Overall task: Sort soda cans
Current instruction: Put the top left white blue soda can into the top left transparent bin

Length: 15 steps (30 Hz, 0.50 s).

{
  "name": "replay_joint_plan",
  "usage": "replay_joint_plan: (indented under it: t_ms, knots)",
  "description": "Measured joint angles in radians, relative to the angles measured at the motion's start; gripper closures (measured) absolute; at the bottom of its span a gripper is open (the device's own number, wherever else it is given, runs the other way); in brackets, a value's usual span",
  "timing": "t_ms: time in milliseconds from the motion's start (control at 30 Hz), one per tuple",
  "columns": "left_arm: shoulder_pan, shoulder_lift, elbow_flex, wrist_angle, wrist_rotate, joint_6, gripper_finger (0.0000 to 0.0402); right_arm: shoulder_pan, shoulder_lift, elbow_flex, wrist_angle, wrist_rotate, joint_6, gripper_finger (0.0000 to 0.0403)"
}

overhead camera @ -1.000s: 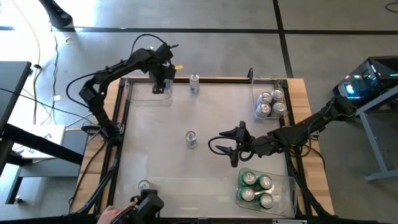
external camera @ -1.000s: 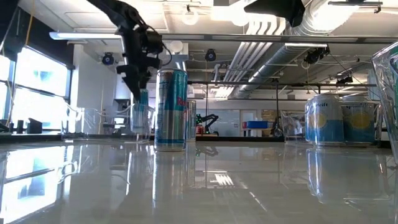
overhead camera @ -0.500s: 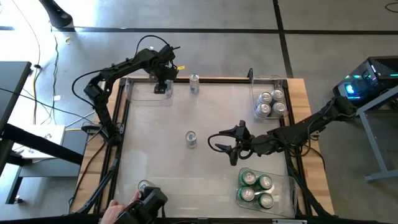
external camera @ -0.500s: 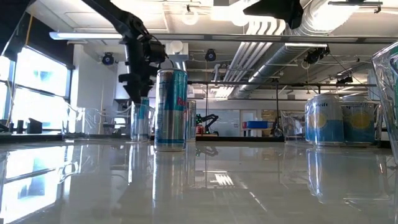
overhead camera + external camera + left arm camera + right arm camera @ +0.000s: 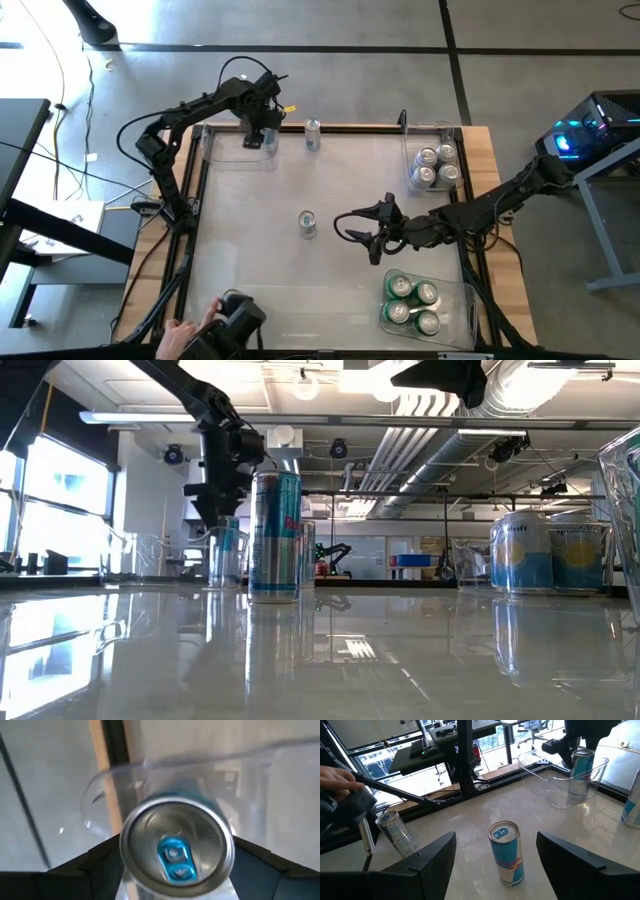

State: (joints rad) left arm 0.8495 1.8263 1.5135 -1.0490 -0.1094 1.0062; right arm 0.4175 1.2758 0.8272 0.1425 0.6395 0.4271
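Observation:
A blue can [image 5: 177, 847] stands upright in the clear bin [image 5: 225, 155] at the table's far left corner. My left gripper [image 5: 257, 137] points down over it, open, one finger on each side of the can's top. My right gripper [image 5: 372, 240] hangs open above the table's middle, turned toward a blue-and-silver can [image 5: 307, 224] that stands on its base a short way to its left. Another can [image 5: 313, 133] stands by the far edge. At the near left, a person's hand [image 5: 178, 335] with a dark hand tool [image 5: 238, 318] is beside an upright can [image 5: 395, 832]. My left gripper comes at the can from above with a finger [image 5: 102, 857] on either side of its upper rim [image 5: 131, 827]. I cannot tell whether the fingers touch it. The can stands upright on the bin's floor [image 5: 580, 767].
At the far right a clear bin [image 5: 410, 150] holds four silver-topped cans. A second bin [image 5: 465, 305] at the near right holds several green cans. A black frame [image 5: 345, 128] runs along the table's edges. Open tabletop lies between the middle can and the near edge.
My left gripper has come down with the blue can into the far left bin, where the can now stands. At the near left, the person's hand tool has shifted beside the can that stands there.

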Motion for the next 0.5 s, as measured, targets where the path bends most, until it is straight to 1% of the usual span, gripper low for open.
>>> replay_joint_plan:
  t_ms: [100,267,367,500]
  knots:
    - [0.001,-0.010,0.000,-0.001,-0.065,-0.006,0.0102,0.000,0.000,0.000,0.000,0.000,0.001,0.0130]
    - [0.001,-0.052,0.000,-0.001,-0.142,-0.016,0.0101,0.000,0.000,0.000,0.000,0.000,0.000,0.0130]
    - [-0.001,-0.080,0.000,-0.002,-0.168,-0.032,0.0101,0.000,0.000,0.000,0.000,0.000,0.000,0.0130]
    - [-0.006,-0.121,0.001,-0.012,-0.172,-0.091,0.0101,0.000,0.000,0.000,-0.001,0.000,0.001,0.0130]
